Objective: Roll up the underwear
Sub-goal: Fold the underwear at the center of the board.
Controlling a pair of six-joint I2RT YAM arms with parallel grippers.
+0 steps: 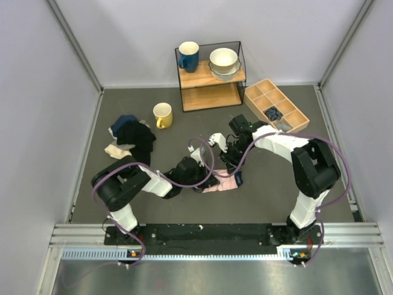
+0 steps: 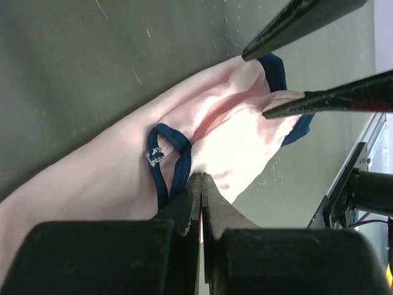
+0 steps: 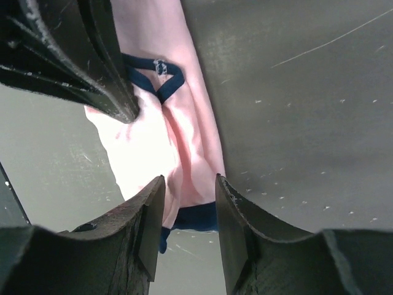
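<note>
**Kid:** What can't you see well?

**Robot:** From above, my arms [image 1: 279,144] cover part of the underwear [image 1: 220,185]. A good pink bit and the dark blue end peek out. My left wrist camera cuts the cloth off at the bottom corner. My own fingers [image 2: 184,212] hide the spot where it is pinched.

**Kid:** What is it like?

**Robot:** It is soft, thin and light pink, and all wrinkly. It has a dark blue edge that makes a little loop. It lies on the flat grey table [image 1: 264,196], which has tiny scratches.

**Kid:** Where is it from your grippers?

**Robot:** My left gripper [image 2: 199,179] is squeezed tight on a fold right by the loop. My right gripper [image 3: 189,184] is at the other end, by the blue edge. Its jaws stand apart, one on each side of the cloth. I cannot tell if they press it.
</note>
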